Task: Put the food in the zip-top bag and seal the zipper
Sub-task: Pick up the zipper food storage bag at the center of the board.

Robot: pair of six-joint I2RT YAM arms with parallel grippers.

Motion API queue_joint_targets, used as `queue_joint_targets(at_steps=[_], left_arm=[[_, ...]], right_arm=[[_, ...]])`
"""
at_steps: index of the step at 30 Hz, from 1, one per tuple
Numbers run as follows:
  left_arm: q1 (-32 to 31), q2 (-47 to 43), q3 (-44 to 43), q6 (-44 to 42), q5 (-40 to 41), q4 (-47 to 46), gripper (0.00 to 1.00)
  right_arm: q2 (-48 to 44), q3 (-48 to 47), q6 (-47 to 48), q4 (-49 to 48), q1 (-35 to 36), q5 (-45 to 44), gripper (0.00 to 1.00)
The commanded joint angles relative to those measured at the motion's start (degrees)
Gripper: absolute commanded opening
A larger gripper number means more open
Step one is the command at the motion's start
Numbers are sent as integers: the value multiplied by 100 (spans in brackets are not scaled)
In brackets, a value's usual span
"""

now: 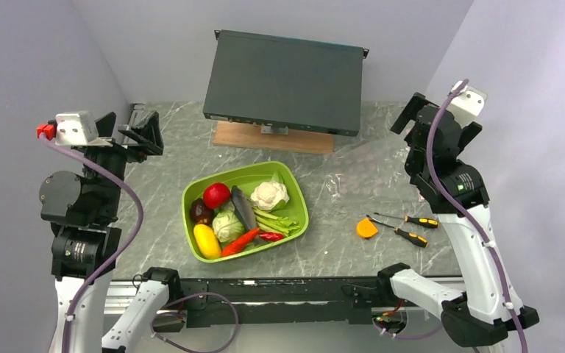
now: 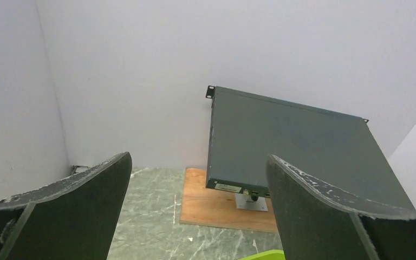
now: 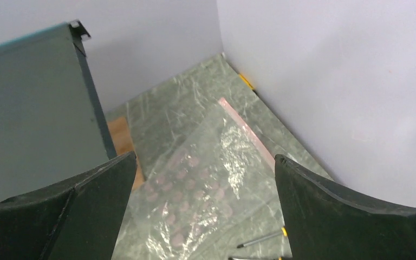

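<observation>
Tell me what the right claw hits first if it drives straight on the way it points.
Most likely the zip-top bag, lying flat on the table ahead of the open right claw. Nothing shows in between, though the wrist view leaves depth unclear.

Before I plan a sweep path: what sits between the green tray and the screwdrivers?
The top view shows one small orange piece there, nearer the screwdrivers than the green tray.

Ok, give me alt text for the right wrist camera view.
A clear plastic bag lies flat on the marbled table, framed by the open right claw, its pink seal strip along the edge nearest the wall. A dark grey box stands to the left.
</observation>
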State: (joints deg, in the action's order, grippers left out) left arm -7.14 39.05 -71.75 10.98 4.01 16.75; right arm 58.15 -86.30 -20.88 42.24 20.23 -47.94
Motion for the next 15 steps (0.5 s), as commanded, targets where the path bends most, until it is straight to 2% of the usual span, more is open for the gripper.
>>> queue_joint_targets(at_steps=[1, 5, 9, 13, 15], left_arm=[[28, 186, 213, -41, -186, -243, 99], [28, 232, 473, 8, -348, -500, 99], [28, 321, 794, -42, -497, -725, 99], [28, 348, 1222, -152, -639, -914, 99], [28, 396, 1356, -169, -850, -953, 99]], right_arm=[[154, 53, -133, 229, 1, 35, 100], [-112, 1125, 73, -815, -285, 413, 100], [196, 1867, -290, -1359, -1792, 2140, 100], [543, 2627, -457, -2366, -2658, 2911, 100], [778, 2866, -561, -2836, -3144, 3702, 100]])
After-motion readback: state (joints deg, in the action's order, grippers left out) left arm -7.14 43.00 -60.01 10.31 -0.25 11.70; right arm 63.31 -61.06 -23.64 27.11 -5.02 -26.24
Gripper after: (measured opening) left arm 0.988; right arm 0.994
